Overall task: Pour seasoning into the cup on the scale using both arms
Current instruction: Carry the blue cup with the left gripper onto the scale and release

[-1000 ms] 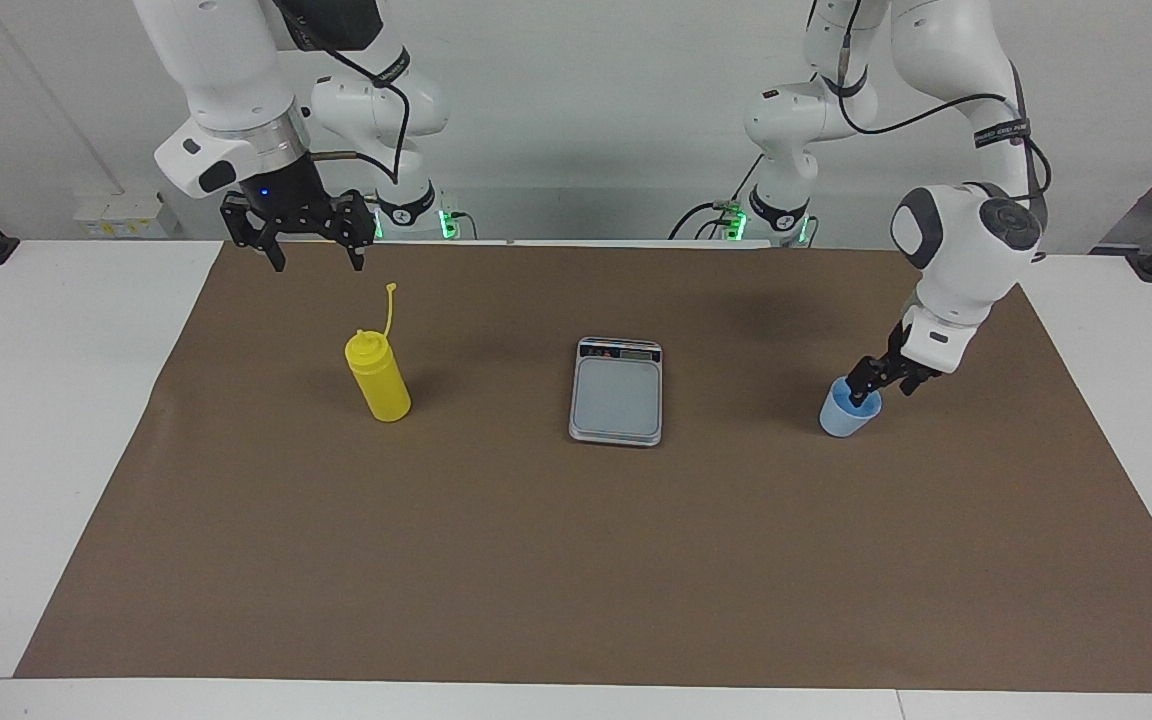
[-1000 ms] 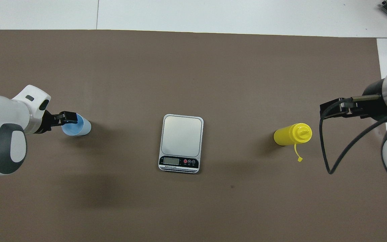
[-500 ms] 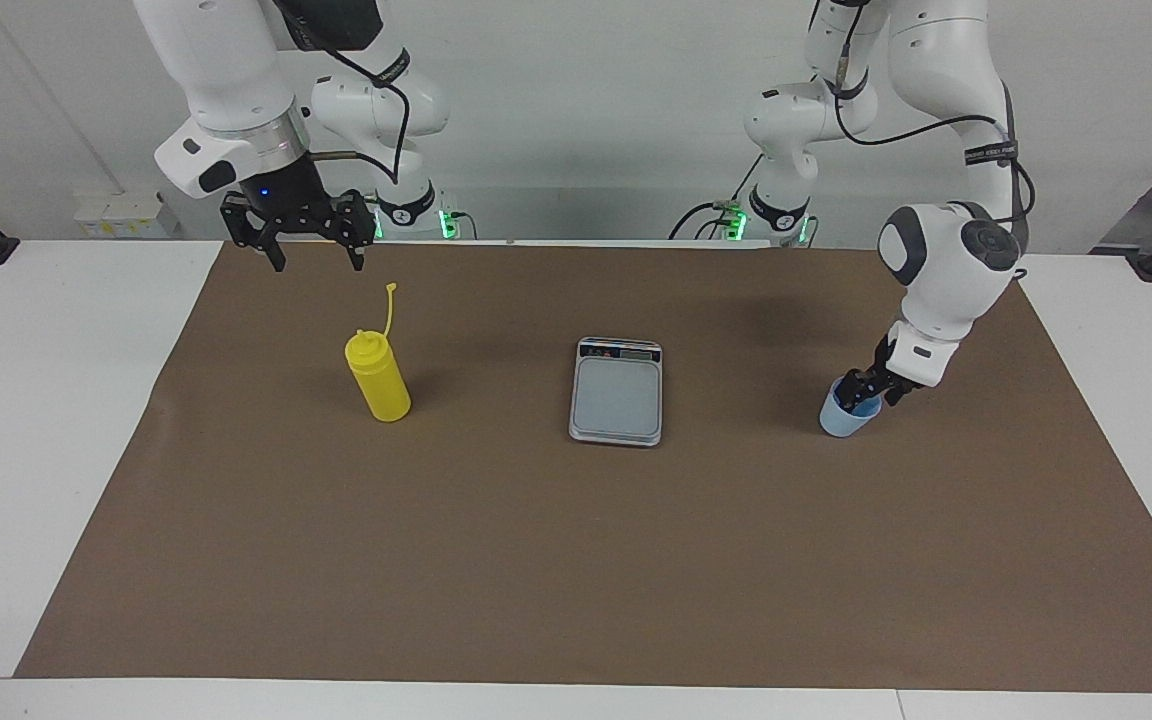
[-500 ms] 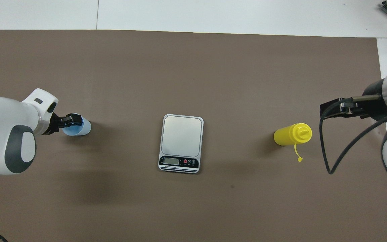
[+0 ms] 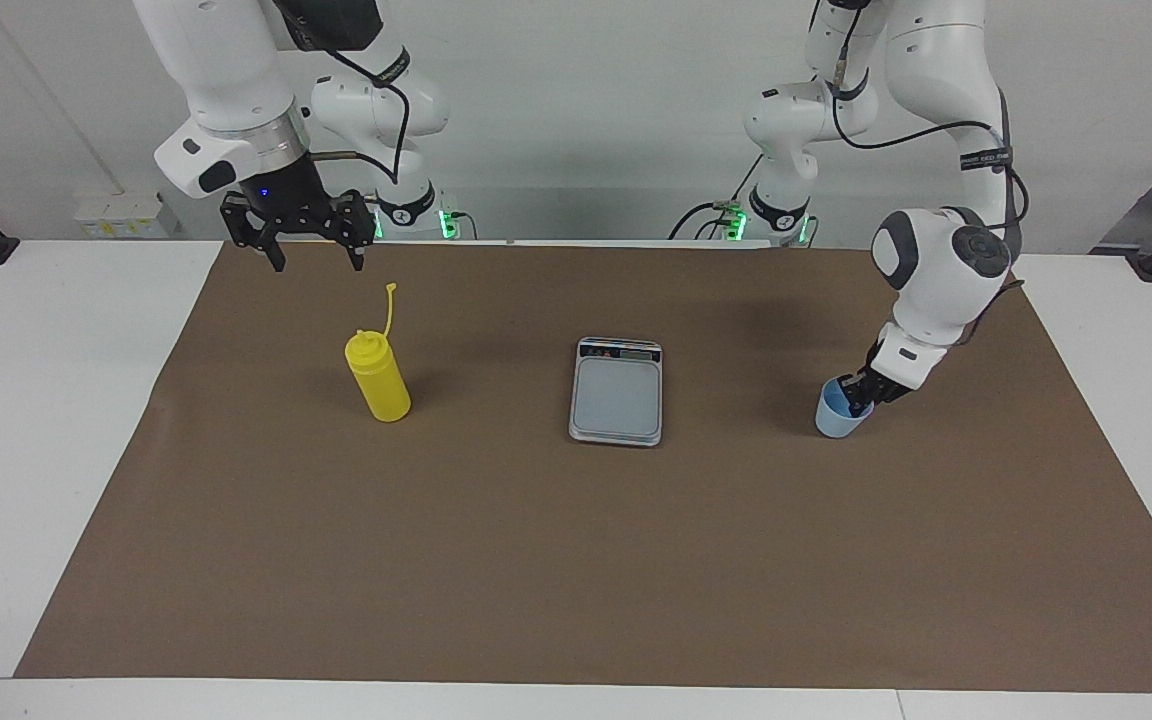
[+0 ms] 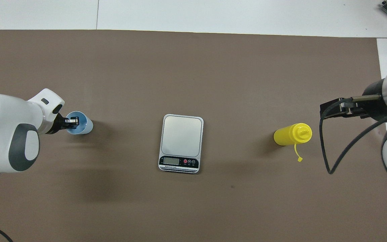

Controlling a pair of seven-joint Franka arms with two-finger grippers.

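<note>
While the brown mat [image 5: 576,560] covers most of the table and nothing on it has yet been poured or weighed, the task looks to be at its very start. Of the two arms, the left arm [image 5: 946,265] is the one at work: its left gripper [image 5: 854,393] has its fingertips pinched together on the rim of the cup [image 5: 839,416], one finger inside the mouth and one outside, at the side of the cup toward that arm's end of the table. The right arm [image 5: 226,100] waits, and its right gripper [image 5: 308,262] hangs with its fingers spread and nothing between them, high over the mat. Midway between the two claws lies the scale [image 5: 617,391], flat, its plate bare, its long axis running toward and away from the robots with the display strip at the end nearer to them. Well below the spread claw stands the seasoning [image 5: 378,377], upright, its long axis vertical, nozzle up, the cap strap [image 5: 389,308] sticking up beside the nozzle. The cup rests on the mat, mouth up, leaning slightly. Judging from this, carrying the cup onto the scale, picking up the bottle and the pour itself all remain.
</note>
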